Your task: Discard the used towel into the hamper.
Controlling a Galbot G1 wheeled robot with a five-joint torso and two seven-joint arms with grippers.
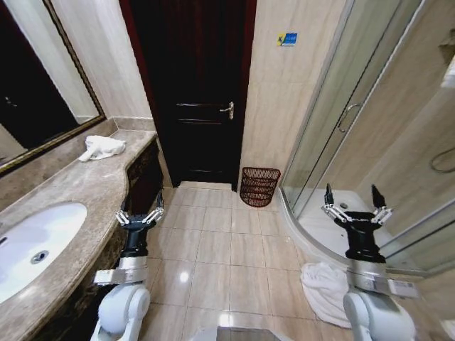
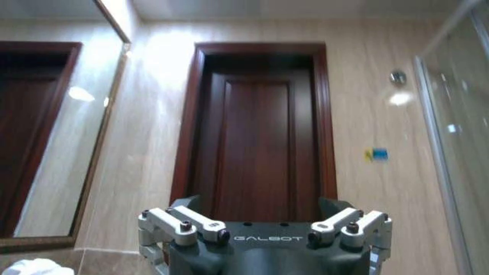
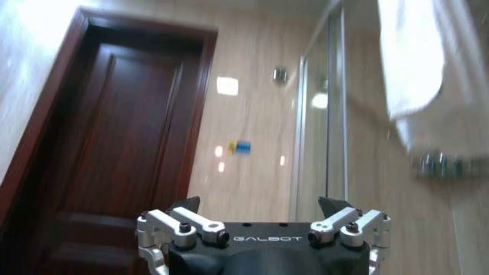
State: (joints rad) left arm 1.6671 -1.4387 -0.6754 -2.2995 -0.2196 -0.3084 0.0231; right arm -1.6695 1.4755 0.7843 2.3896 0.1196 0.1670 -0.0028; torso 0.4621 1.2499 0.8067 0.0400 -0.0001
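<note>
- I see my left end effector [image 1: 140,217] spread wide and holding nothing, pointing forward and slightly up beside the marble counter [image 1: 78,188].
- My right end effector [image 1: 353,210] is likewise splayed and free, pointing forward and slightly up, right of the hamper.
- The small round reddish-brown openwork hamper [image 1: 259,186] stands on the tiled floor, just right of the dark wooden door [image 1: 192,92].
- A crumpled white towel [image 1: 102,148] lies on the counter, left of the hamper.

We see open tiled floor [image 1: 213,241] toward the hamper [image 1: 259,186] at 12 o'clock; the counter [image 1: 85,206] hems us at 9, the shower glass [image 1: 334,106] at 3
</note>
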